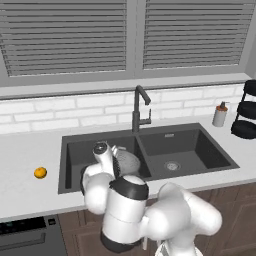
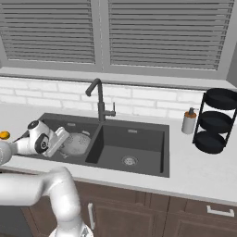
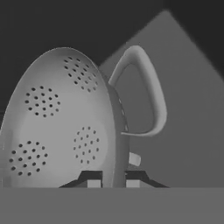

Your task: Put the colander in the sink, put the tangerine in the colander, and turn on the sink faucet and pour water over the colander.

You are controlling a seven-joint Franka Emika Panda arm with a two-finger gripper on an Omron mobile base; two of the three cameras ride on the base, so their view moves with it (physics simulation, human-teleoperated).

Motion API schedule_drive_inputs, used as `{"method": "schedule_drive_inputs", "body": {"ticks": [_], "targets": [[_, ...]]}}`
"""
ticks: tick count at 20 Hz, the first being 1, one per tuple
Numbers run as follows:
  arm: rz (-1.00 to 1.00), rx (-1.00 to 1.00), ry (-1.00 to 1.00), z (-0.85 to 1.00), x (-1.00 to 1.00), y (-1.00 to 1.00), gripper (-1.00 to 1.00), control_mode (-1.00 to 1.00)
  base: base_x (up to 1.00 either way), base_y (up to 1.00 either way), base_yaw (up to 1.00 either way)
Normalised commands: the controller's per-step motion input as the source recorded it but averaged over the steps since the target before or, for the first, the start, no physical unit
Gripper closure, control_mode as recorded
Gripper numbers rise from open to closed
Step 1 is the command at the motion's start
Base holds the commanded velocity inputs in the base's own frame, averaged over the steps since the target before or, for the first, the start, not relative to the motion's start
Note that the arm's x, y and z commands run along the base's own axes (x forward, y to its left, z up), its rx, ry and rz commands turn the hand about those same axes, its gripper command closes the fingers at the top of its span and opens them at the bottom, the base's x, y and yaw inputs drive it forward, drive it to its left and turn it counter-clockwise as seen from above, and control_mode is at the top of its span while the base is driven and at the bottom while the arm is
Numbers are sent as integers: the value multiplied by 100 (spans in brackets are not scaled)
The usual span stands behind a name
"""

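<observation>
Colander (image 3: pixel 61 127) rim pinched by gripper (image 3: pixel 113 181) | in sink (image 1: pixel 75 150) | partly hidden behind arm

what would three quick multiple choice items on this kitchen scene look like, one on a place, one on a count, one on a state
1. Where is the tangerine?
A. on the counter left of the sink
B. inside the colander
C. in the right basin

2. How many basins does the sink have?
A. one
B. two
C. three

3. What is the gripper doing?
A. hanging open above the faucet
B. shut on the colander rim
C. holding the soap dispenser

Answers:
1. A, the orange fruit sits on the white counter, apart from the sink.
2. B, a divider splits it below the sink faucet.
3. B, the hand view shows the fingertips either side of the rim, over the left basin.
</observation>
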Motion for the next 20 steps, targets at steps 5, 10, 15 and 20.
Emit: {"method": "schedule_drive_inputs", "body": {"ticks": [5,10,15,20], "targets": [[-29,2,-2,-51,58,29,100,-100,0,0,0],[-25,5,1,-44,68,21,100,-100,0,0,0],[-22,7,15,-63,55,33,100,-100,0,0,0],[-16,8,19,-53,41,36,100,-100,0,0,0]]}}
